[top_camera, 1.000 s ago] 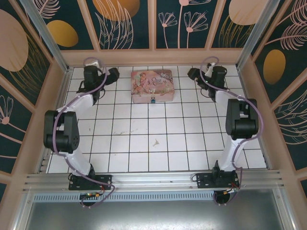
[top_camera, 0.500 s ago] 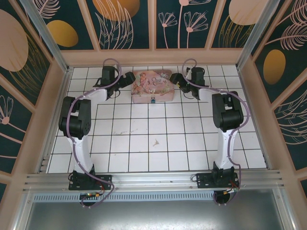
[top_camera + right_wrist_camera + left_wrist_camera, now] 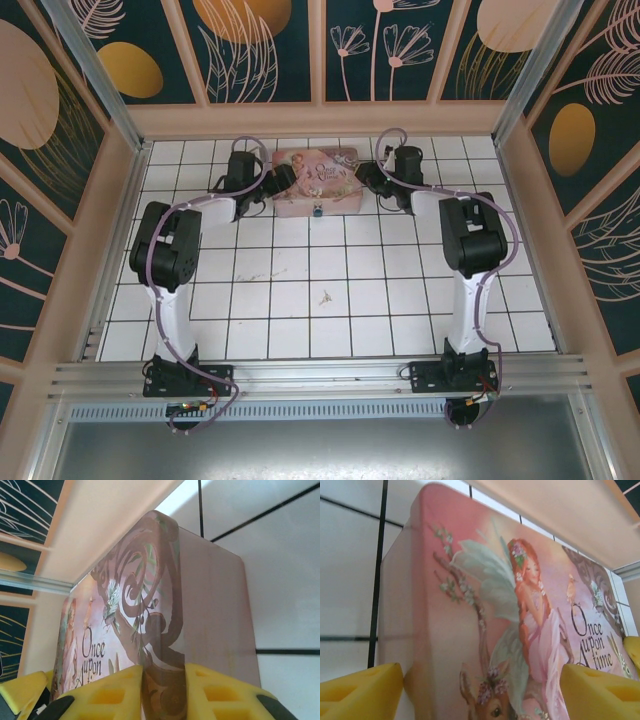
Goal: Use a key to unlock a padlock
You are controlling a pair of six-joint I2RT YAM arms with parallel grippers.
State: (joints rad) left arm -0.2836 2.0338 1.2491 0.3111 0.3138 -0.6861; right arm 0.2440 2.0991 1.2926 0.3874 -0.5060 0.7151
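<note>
Closed tin (image 3: 316,168), padlock (image 3: 317,209) at its front; left gripper (image 3: 281,181) spread around one end, right gripper (image 3: 364,177) pinching the other end's edge

The rectangular tin box (image 3: 485,630) is pink, printed with a red-haired fairy in a pink dress, pale green wings, brown scrollwork and dark "Once upon a time" lettering. The tiny padlock (image 3: 317,208) on it has a blue body. The tiled floor (image 3: 300,270) is white with black grid lines, the wall panels (image 3: 270,50) dark teal with peach and gold ovals, and the blocky finger pads (image 3: 110,695) bright yellow.
</note>
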